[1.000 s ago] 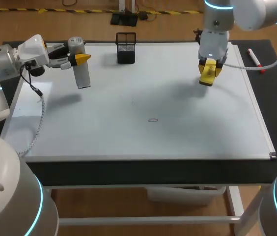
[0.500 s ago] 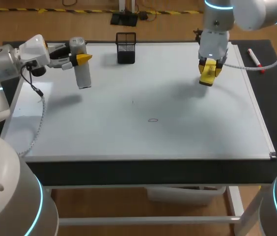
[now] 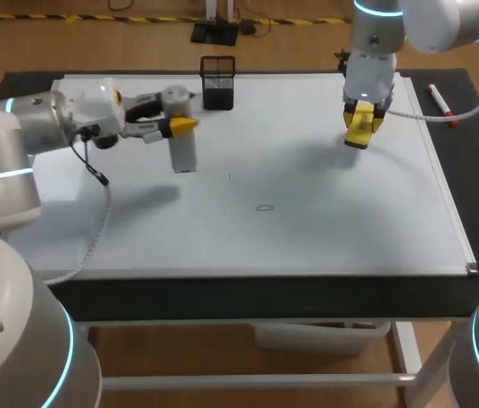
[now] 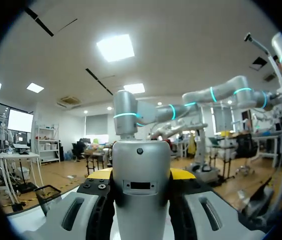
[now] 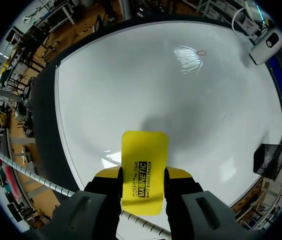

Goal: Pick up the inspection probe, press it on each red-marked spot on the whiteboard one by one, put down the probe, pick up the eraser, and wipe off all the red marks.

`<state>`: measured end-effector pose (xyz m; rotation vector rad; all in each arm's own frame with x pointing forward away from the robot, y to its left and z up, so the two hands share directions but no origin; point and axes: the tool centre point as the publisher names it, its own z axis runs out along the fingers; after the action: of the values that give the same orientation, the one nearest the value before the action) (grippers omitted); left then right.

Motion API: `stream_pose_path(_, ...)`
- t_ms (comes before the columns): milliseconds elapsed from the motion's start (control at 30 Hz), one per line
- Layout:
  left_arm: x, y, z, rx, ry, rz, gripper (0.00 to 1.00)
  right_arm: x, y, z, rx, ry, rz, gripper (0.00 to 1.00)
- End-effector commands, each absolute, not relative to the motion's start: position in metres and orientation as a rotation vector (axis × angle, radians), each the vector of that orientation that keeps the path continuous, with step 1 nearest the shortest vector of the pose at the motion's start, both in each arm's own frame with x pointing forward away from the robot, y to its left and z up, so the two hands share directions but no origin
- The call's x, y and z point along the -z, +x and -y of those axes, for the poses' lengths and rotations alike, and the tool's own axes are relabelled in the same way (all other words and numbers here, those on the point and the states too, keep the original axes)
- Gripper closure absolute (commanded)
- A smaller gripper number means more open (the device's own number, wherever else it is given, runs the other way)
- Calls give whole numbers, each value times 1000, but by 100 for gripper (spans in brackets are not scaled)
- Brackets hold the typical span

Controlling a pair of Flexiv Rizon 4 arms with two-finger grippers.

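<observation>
Nearest, a small faint red mark sits on the whiteboard, near of centre; a press could easily land beside it. Farther left, the left fingers clamp the inspection probe, upright above the board; gripped high on its body, it might tilt or slip under pressure. Far right, the right fingers pinch the eraser above the board; dipping early, it could wipe the mark unpressed.
</observation>
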<state>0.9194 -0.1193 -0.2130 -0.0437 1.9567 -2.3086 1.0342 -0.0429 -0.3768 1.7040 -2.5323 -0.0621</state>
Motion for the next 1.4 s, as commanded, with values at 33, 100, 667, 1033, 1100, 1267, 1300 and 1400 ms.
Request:
stream_pose_path(33, 215, 902, 148, 2329, -15, -1955, 100, 376, 1035, 43, 59, 1705, 2529, 100)
stream_pose_path(100, 215, 891, 161, 2366, 25, -1960, 100, 376, 1035, 43, 59, 1705, 2529, 100)
stream_pose_path(667, 241, 852, 243, 2435, 151, -2063, 100, 376, 1035, 43, 59, 1705, 2529, 100)
stream_pose_path(1033, 254, 857, 265, 2428, 167, -2071, 100, 376, 1035, 43, 59, 1705, 2529, 100)
stream_pose_path(1100, 256, 858, 268, 2421, 161, -2078, 100, 376, 1035, 43, 59, 1705, 2529, 100)
stream_pose_path(1267, 264, 862, 272, 2393, 150, -2106, 100, 376, 1035, 43, 59, 1705, 2529, 100)
stream_pose_path(1300, 265, 862, 273, 2392, 146, -2107, 100, 376, 1035, 43, 59, 1705, 2529, 100)
stream_pose_path(1400, 268, 864, 274, 2390, 137, -2111, 100, 376, 1035, 43, 59, 1705, 2529, 100)
